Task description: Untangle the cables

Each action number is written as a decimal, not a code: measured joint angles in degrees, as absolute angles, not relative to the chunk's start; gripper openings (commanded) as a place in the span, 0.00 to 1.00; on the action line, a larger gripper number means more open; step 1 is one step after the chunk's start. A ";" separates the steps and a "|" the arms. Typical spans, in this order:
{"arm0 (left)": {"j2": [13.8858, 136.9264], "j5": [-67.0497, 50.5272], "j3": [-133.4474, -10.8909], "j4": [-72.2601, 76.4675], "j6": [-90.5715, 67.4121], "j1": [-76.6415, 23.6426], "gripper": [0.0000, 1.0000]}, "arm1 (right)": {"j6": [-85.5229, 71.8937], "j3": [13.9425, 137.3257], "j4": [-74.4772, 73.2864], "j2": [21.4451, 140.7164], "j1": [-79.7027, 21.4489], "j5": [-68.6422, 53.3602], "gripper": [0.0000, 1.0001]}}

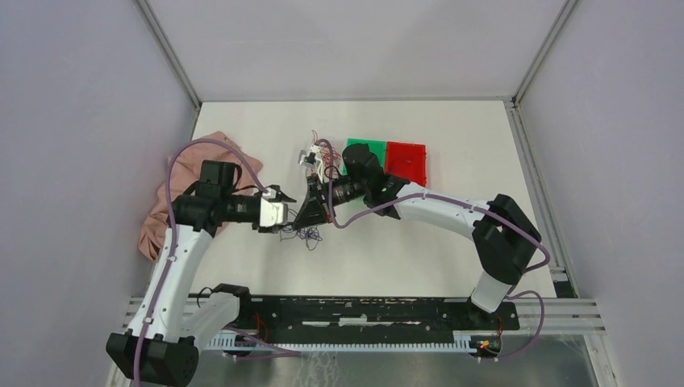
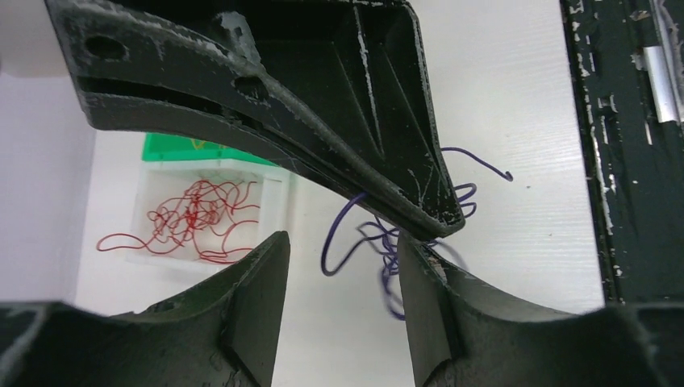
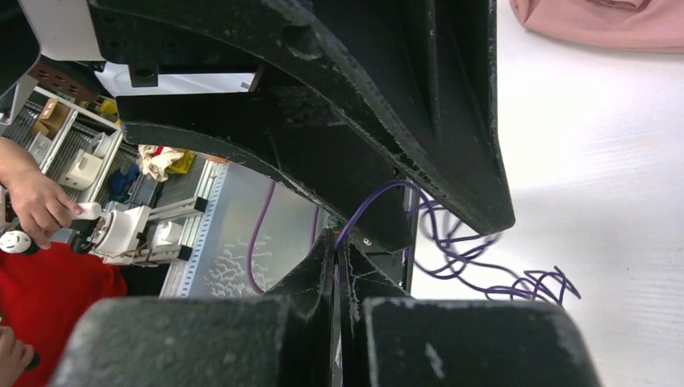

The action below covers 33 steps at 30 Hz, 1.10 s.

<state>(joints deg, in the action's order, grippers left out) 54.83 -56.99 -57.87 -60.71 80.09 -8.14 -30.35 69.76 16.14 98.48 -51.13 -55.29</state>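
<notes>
While the arm bases sit on the black rail (image 1: pixel 363 310) at the near edge, both wrists meet mid-table (image 1: pixel 452 258), left of centre, tips almost nose to nose. Pink cloth (image 1: pixel 153 230) bunched at the left edge, partly under the left arm, well apart from the wires.

Blockers: from the left wrist camera, a right-arm finger cuts diagonally across the view and covers part of the purple tangle. From the right wrist camera, a left-arm finger fills the top half the same way. From above, the right wrist hides the near-left corner of the green tile.

Claws:
- left gripper (image 2: pixel 340 242): jaws apart, clear gap, nothing clamped. Purple strands run just past one finger; can't tell whether they touch.
- right gripper (image 3: pixel 335 242): fingers pressed together, pinching one strand of the purple cable (image 2: pixel 387 256), which arcs up out of the seam and loops away.

Rest of the purple cable lies as a loose curly heap on the table, just beside and slightly nearer than the two tips.

Farther back: red cable (image 2: pixel 198 216) sits as a separate curly clump in a shallow white tray (image 2: pixel 270 193), one loop spilling over the side, not joined to the purple. Beyond and right of that, green tile (image 1: pixel 364 149) and red tile (image 1: pixel 406 161) lie flat, side by side, touching.
</notes>
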 measured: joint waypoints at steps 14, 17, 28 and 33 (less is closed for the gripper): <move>52.29 -55.61 -56.40 -53.01 77.67 -9.47 0.04 | -34.00 70.30 17.91 100.09 -51.13 -57.80 0.14; 52.14 -55.61 -56.40 -51.79 75.24 -9.50 0.03 | -35.51 70.19 20.03 100.09 -51.11 -56.95 0.17; 46.98 -53.39 -55.88 -29.63 46.09 -9.63 0.03 | -58.26 64.73 54.17 107.59 -51.51 -49.12 0.27; 49.34 -50.81 -57.65 -24.36 37.10 -10.96 0.03 | -58.28 64.71 56.90 108.29 -53.87 -44.64 0.23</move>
